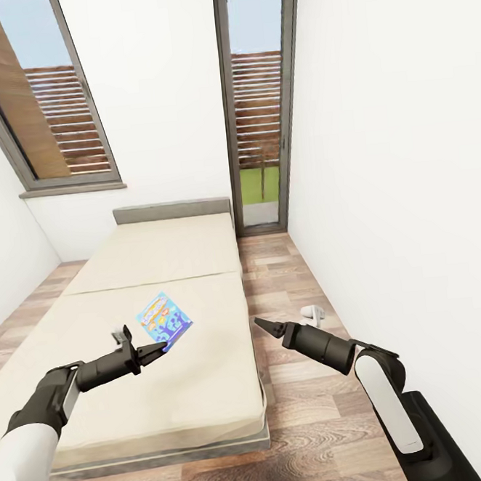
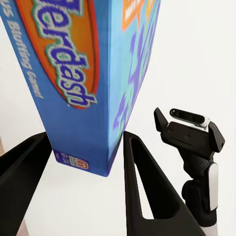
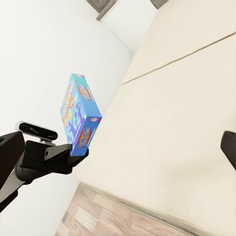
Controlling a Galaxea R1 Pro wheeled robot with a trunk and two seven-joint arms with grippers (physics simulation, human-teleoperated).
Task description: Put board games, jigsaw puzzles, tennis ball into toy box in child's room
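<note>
From head height, the camera looks forward and down the length of the bed [image 1: 163,276] toward the headboard [image 1: 172,211] and two tall windows, both arms reaching in from the lower corners. The left wrist camera sits tight behind its black fingers [image 2: 142,196], close on one end of the blue board game [image 2: 88,83] between them, the right gripper [image 2: 189,132] showing beyond. The right wrist camera looks from the floor side across the mattress at middle distance toward the left gripper [image 3: 73,155]. All three views share that blue box; both wrist views catch the opposite gripper
</note>
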